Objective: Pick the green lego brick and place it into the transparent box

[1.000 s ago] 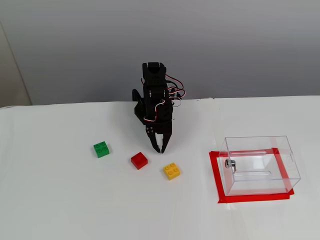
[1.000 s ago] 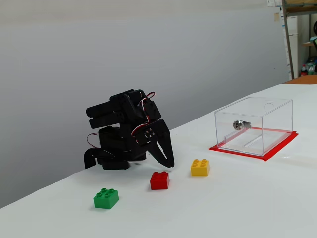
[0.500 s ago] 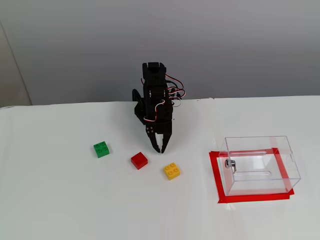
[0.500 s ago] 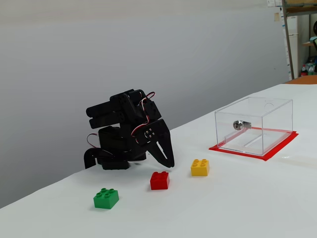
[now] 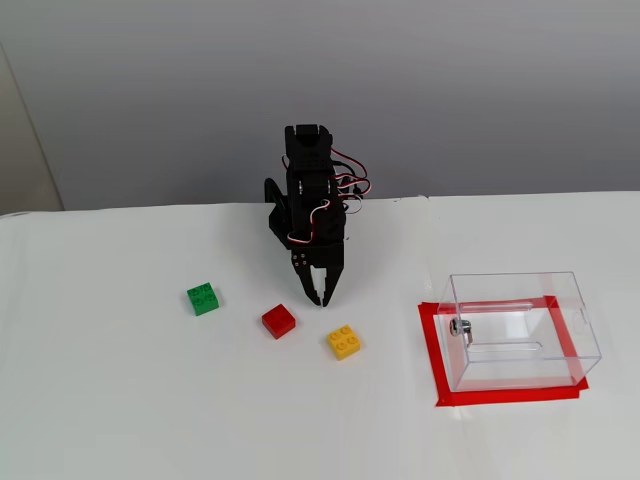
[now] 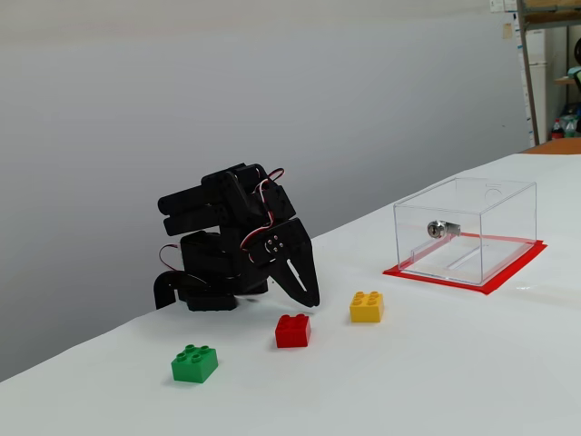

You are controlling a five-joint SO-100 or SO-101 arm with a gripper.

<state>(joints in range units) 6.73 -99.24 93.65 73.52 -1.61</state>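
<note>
The green lego brick (image 5: 203,298) (image 6: 194,362) lies on the white table, left of the other bricks in both fixed views. The transparent box (image 5: 520,330) (image 6: 465,229) stands at the right on a red taped square, with a small metal fitting on its side. My black gripper (image 5: 321,298) (image 6: 313,302) hangs folded low in front of the arm's base, fingers shut with nothing between them. It sits just behind the red brick, well to the right of the green one.
A red brick (image 5: 279,321) (image 6: 292,331) and a yellow brick (image 5: 344,342) (image 6: 367,307) lie between the green brick and the box. The white table (image 5: 150,400) ends at a grey wall behind the arm.
</note>
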